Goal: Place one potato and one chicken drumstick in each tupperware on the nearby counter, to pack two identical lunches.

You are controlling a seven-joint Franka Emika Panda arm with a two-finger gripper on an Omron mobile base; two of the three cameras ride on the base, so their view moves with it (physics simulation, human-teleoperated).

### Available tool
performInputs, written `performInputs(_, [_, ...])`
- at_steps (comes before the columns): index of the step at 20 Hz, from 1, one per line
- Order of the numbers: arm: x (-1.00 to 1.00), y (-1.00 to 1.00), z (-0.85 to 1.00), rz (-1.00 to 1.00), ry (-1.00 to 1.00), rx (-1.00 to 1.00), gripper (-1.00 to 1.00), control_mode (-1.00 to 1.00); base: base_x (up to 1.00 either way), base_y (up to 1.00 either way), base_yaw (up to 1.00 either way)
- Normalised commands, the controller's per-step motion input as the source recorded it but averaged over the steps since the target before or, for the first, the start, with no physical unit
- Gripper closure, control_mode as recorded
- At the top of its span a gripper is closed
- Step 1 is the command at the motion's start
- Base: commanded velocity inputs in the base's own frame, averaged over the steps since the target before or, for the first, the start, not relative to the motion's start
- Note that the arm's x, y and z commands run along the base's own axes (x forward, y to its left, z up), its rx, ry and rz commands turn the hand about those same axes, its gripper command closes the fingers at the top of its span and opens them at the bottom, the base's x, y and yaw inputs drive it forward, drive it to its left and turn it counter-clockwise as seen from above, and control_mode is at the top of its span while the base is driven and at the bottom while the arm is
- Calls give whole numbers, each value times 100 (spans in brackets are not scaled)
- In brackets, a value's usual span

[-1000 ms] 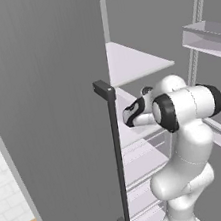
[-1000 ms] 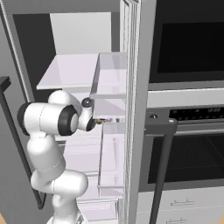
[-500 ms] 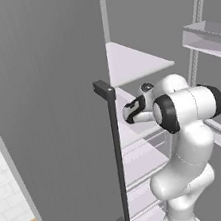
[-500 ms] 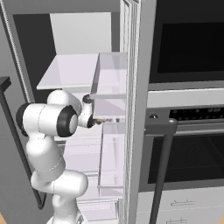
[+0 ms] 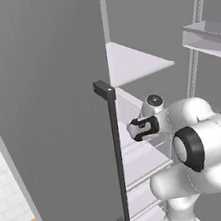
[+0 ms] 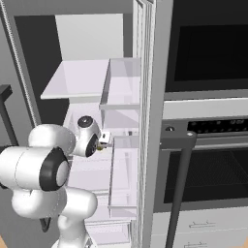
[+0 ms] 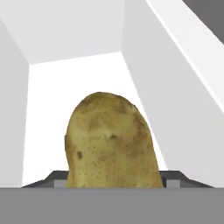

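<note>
My jaws are closed on the potato (image 7: 111, 142), which sits between the fingertips (image 7: 174, 178) and fills the lower middle of the hand view — speckled yellow-brown skin, rounded end pointing away from me. Around it I see the open fridge (image 5: 49, 92) with its tall grey door, pale shelves (image 6: 80, 80) and clear door bins (image 6: 123, 181); my arm (image 5: 204, 143) reaches into it at mid height. The gripper (image 6: 102, 140) is just beside a door bin, with the dark oven (image 6: 208, 145) to the right.
</note>
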Motion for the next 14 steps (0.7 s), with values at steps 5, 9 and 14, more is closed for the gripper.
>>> performInputs(5, [-100,0,33,0,0,0,100,-100,0,0,0])
performInputs(9, [-100,0,68,0,0,1,100,-100,0,0,0])
performInputs(14, [-94,0,95,0,0,0,100,-100,0,0,0])
